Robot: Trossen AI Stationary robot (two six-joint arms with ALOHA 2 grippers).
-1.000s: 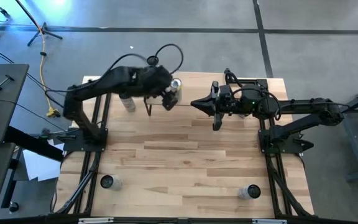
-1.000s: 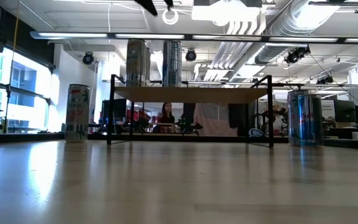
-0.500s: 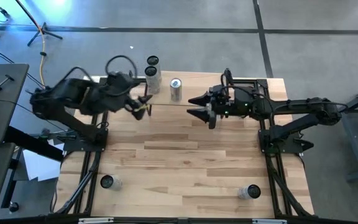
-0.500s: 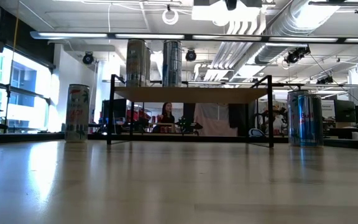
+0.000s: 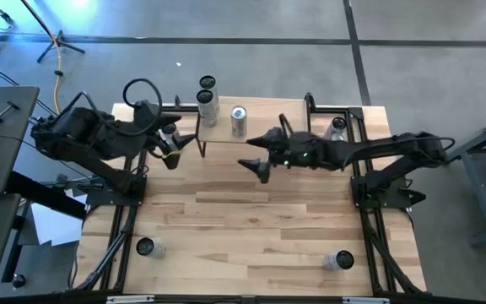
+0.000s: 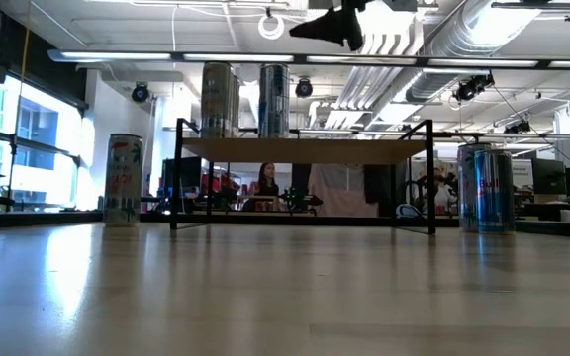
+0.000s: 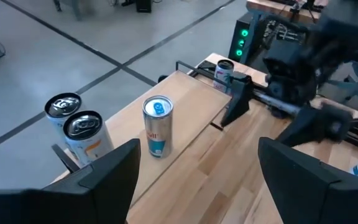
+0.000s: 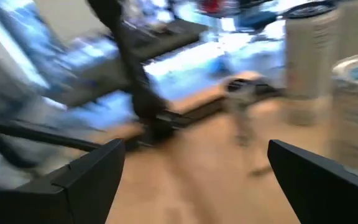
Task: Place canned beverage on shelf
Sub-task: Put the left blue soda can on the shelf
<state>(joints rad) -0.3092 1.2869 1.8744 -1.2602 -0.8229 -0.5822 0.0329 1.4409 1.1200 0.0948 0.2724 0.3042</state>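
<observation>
The shelf (image 5: 268, 127) stands at the table's far middle. A silver and blue can (image 5: 238, 121) stands upright on its left half, bottom on the board. Two more cans (image 7: 82, 127) (image 7: 63, 106) stand close together at the shelf's left end. My left gripper (image 5: 178, 145) hangs open in the air left of the shelf, nothing between its fingers (image 7: 114, 171). My right gripper (image 5: 256, 152) is open too. It hangs over the table just near of the shelf's front edge and shows at the top of the low view (image 6: 339, 25).
One can (image 6: 124, 180) stands on the table left of the shelf, below my left arm. More cans (image 6: 483, 188) stand right of the shelf at the far right corner. Two round-topped things (image 5: 146, 247) (image 5: 340, 260) sit near the front edge. Bare wood lies between.
My left gripper has drawn back from the silver and blue can toward the table's left edge and risen a little; the can stays upright on the shelf. My right gripper has opened, tipped lower and moved leftward and toward the near edge, dropping into the low view.
</observation>
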